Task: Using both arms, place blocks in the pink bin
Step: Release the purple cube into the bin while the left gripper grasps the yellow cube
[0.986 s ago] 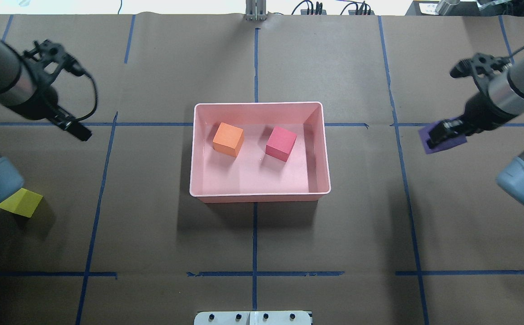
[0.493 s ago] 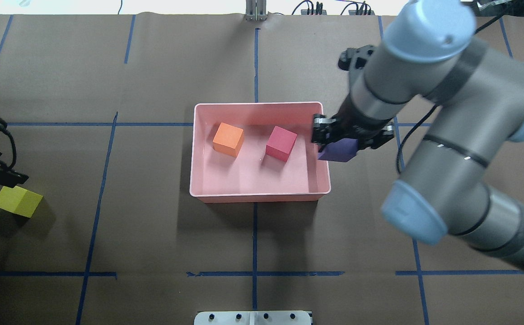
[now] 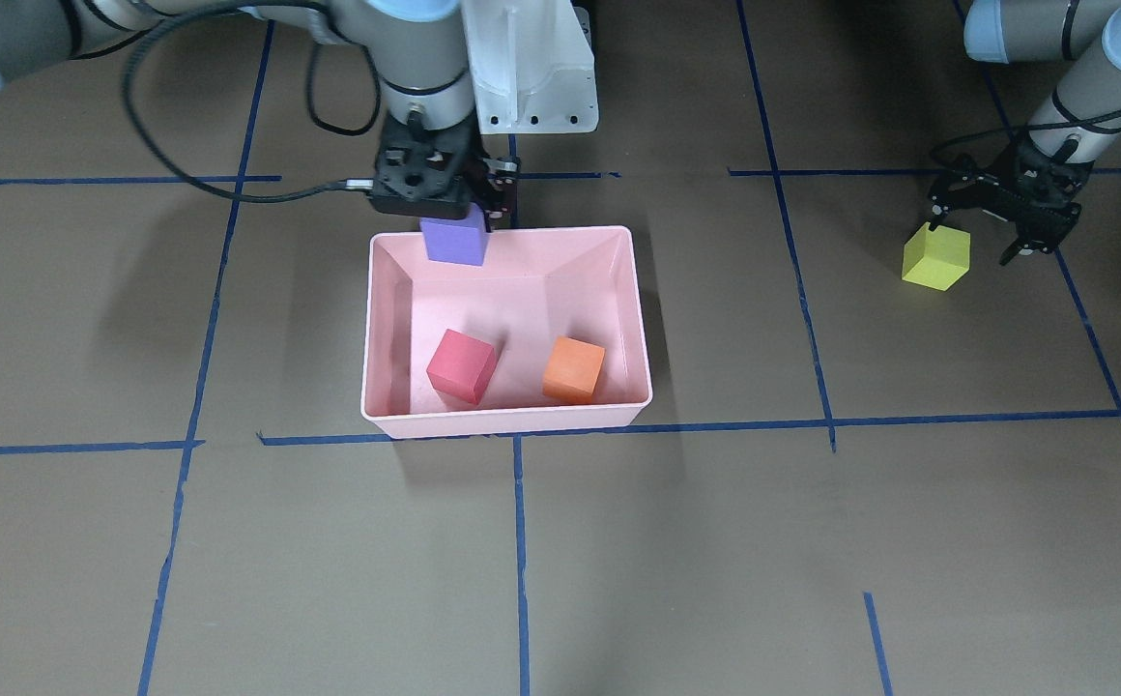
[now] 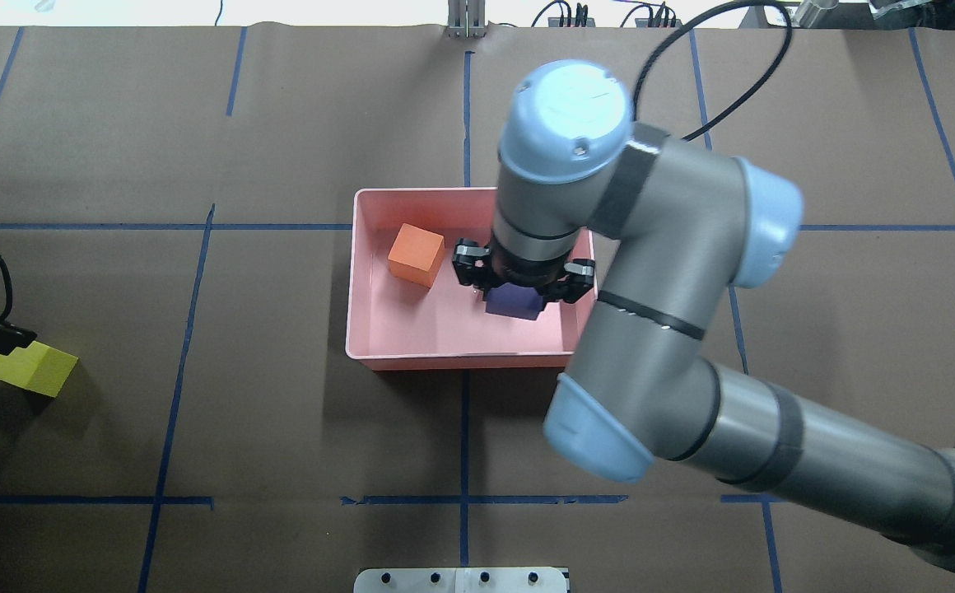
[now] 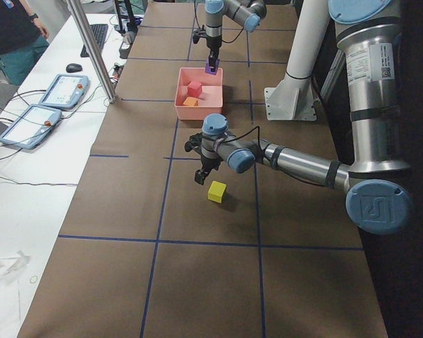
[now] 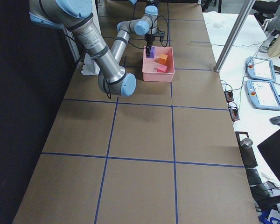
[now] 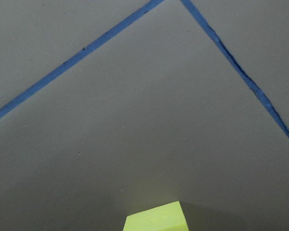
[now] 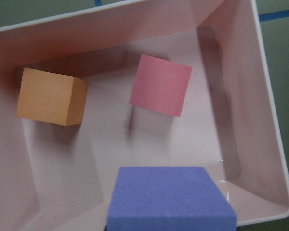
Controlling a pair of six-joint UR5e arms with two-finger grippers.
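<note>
My right gripper [image 4: 519, 288] is shut on the purple block [image 4: 514, 302] and holds it above the inside of the pink bin [image 4: 353, 288], near the robot-side wall in the front-facing view [image 3: 454, 240]. The right wrist view shows the purple block [image 8: 168, 198] over the bin floor. The red-pink block [image 3: 461, 365] and the orange block [image 3: 574, 368] lie in the bin; the arm hides the red-pink one from overhead. The yellow-green block [image 4: 31, 369] sits on the table at far left. My left gripper [image 3: 984, 227] is open just above and beside it, not touching.
The white pedestal base [image 3: 531, 68] stands on the robot's side of the bin. Blue tape lines cross the brown table. The right arm's black cable [image 3: 184, 164] loops over the table. Tablets [image 5: 60, 91] lie on a side table beyond the far edge.
My right arm swung in from the right with the purple block, from outside the bin's right wall to over its inside. My left gripper came down beside the yellow-green block.
</note>
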